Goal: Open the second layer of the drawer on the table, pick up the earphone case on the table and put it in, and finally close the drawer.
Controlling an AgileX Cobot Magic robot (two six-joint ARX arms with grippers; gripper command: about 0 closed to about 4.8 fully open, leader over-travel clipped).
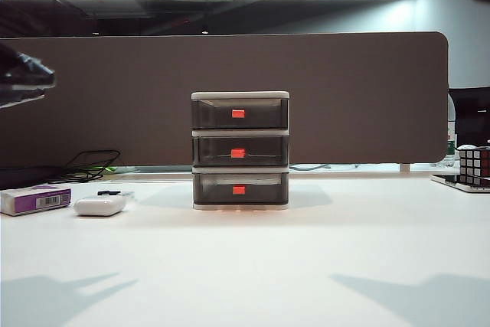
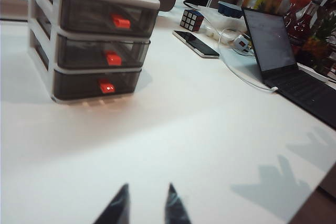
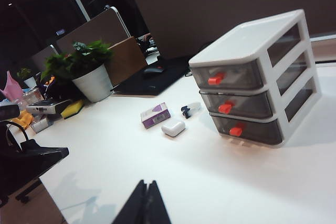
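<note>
wide white tabletop (image 1: 253,266), bare across the front. dark partition panel (image 1: 230,97) standing behind it. three-tier drawer unit (image 1: 240,150) upright at the middle of the tabletop near the back edge, all three smoky grey drawers pushed in, second layer (image 1: 240,150) flush with the frame, red-orange tab showing on its front. open laptop (image 2: 286,61) off to the right side of the tabletop, phone (image 2: 196,43) and rubik's cube (image 1: 475,163) near it. purple-and-white box (image 1: 35,199) at far left, earphone case (image 1: 100,205) lying flat just beside it, well apart from the drawer unit. tiny black clip (image 1: 109,192) just behind the case. left pincer (image 2: 148,205) above bare tabletop in front of the drawer unit, tips parted by a narrow gap, holding nothing. right pincer (image 3: 147,203) likewise over bare tabletop, tips pressed together, empty.
</note>
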